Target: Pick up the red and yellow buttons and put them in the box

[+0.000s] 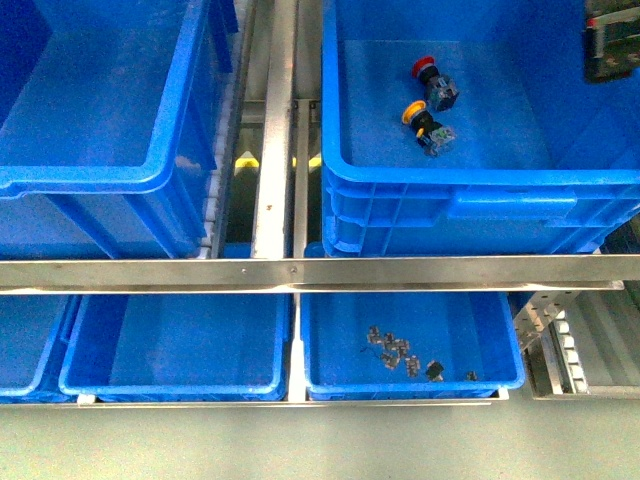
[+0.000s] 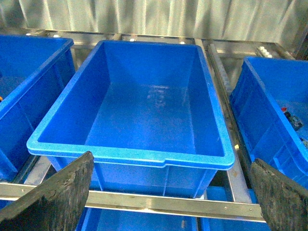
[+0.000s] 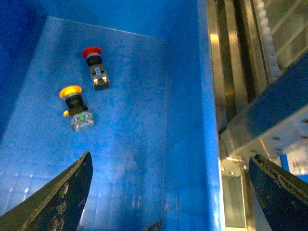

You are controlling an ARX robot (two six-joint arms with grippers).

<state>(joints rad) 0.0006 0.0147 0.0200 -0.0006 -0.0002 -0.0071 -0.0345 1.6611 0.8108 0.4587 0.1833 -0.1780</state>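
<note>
The right pincer (image 3: 168,192) hangs with its jaws spread wide and nothing between them, looking down into the blue crate (image 1: 440,205) on the robot's right. Ahead of it, on the crate floor, the yellow button (image 3: 75,107) lies nearer and the red button (image 3: 94,67) just beyond, close together but apart. Each lies on its side, and the two long axes look roughly parallel, though the angle is hard to judge. The right arm is clearly the closer one. The left pincer (image 2: 171,192), likewise wide and empty, faces the empty box (image 2: 130,154) on the left.
</note>
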